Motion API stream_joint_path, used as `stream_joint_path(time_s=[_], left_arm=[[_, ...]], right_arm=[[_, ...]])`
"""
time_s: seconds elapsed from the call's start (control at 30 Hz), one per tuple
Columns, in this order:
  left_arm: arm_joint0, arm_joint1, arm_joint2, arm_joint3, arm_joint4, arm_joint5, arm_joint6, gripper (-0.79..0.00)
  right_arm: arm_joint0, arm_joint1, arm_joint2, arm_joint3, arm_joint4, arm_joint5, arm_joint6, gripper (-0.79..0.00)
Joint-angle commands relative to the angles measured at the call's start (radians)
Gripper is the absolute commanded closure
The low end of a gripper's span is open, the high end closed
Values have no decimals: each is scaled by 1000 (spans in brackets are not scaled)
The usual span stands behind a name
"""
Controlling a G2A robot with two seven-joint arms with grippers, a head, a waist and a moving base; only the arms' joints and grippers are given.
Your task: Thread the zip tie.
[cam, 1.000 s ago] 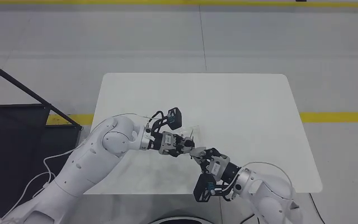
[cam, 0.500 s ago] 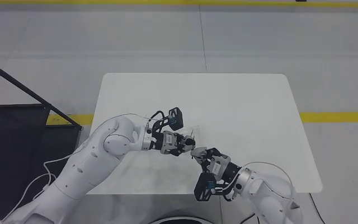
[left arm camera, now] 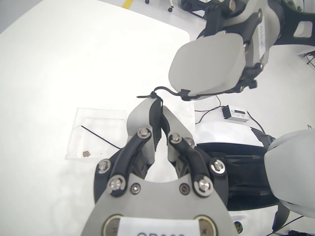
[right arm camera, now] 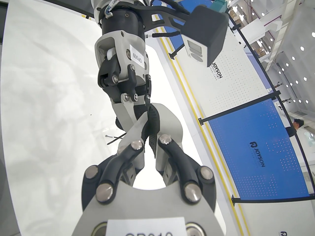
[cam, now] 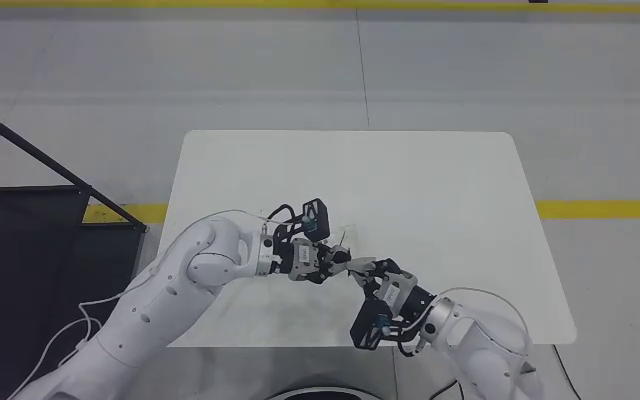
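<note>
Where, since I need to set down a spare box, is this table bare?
Bare: the far half of the table, and its right side beyond the right claw. Crowded: the near middle, where the left claw and right claw both grip the zip tie, with the clear tray just beside them.

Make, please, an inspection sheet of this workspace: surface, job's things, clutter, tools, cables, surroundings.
Surface: white table, with a clear tray on it near the tools.
Job's things: black zip tie held between both tools, above the table; a second zip tie lies in the tray.
Clutter: small brown speck in the tray.
Tools: left tool shut on the zip tie; right tool shut on its other end.
Cables: grey cable with a teal plug at the left wrist camera; black lead to a small box on the floor.
Surroundings: yellow floor line; blue panels.
</note>
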Motion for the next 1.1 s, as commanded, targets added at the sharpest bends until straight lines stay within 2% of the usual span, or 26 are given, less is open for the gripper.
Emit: stream_joint_path(time_s=[0.0, 0.2, 0.23, 0.27, 0.3, 0.33, 0.5, 0.57, 0.67, 0.9, 0.93, 1.0, 1.07], left_arm=[[2, 0, -2, -1, 2, -1, 4, 0], [2, 0, -9, 5, 0, 4, 12, 0], [1, -1, -11, 9, -3, 8, 16, 0], [1, -1, -13, 14, -5, 13, 22, 0], [0, -2, -15, 17, -7, 15, 26, 0], [-2, -2, -17, 21, -9, 18, 32, 0], [0, -5, -32, 32, -7, 24, 76, 0], [5, -5, -40, 32, -3, 23, 98, 0], [15, -5, -53, 29, 10, 22, 130, 0], [38, -5, -73, 16, 45, 15, 182, 0], [40, -5, -73, 15, 48, 10, 184, 0], [43, -5, -74, 12, 55, 4, 188, 0], [46, -6, -74, 9, 60, 1, 194, 0]], right_arm=[[2, 0, -1, 0, 2, -4, 5, 0], [4, -2, 0, 1, 23, 1, 2, -18], [4, -2, 2, 3, 28, 0, -1, -259], [3, -2, 5, 3, 32, -1, -3, -369], [3, -1, 8, 4, 36, -2, -6, -391], [1, -1, 11, 6, 42, -4, -10, -456], [1, 1, 32, 23, 102, -40, -26, -653], [5, 1, 41, 40, 154, -70, -24, -686], [24, 0, 58, 79, 248, -135, 14, -677], [85, -5, 64, 154, 474, -231, 137, -591], [96, -6, 64, 164, 498, -237, 155, -563], [114, -8, 57, 178, 537, -244, 189, -403], [131, -10, 47, 191, 565, -247, 219, -348]])
